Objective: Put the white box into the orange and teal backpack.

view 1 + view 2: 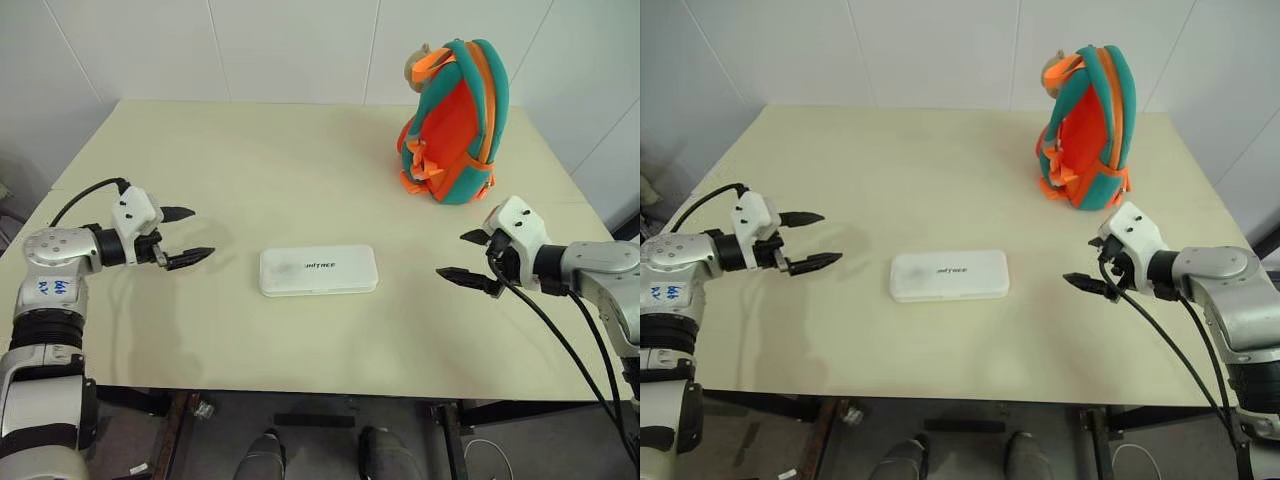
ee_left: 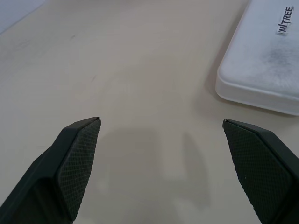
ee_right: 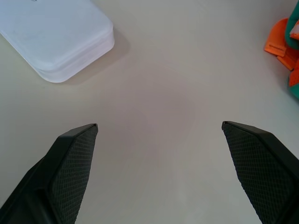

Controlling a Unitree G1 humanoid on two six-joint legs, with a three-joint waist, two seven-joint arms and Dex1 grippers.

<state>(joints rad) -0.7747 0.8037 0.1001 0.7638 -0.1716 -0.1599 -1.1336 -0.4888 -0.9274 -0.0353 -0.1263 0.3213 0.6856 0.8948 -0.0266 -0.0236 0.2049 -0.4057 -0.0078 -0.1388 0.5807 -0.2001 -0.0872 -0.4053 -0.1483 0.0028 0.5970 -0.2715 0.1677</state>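
The white box (image 1: pixel 318 271) lies flat on the cream table (image 1: pixel 250 150), near its front middle, dark lettering on its lid. At the back right the orange and teal backpack (image 1: pixel 455 125) stands upright, a tan plush head at its top. My left gripper (image 1: pixel 185 236) hovers to the left of the box, open and empty. On the box's other side, my right gripper (image 1: pixel 466 257) is also open, holding nothing. The left wrist view shows a box corner (image 2: pixel 266 60); the right wrist view shows another box corner (image 3: pixel 60 37) and a bit of the backpack (image 3: pixel 285 42).
The table's front edge (image 1: pixel 300 395) runs just below the box. White walls stand behind the table. Black cables trail from both arms.
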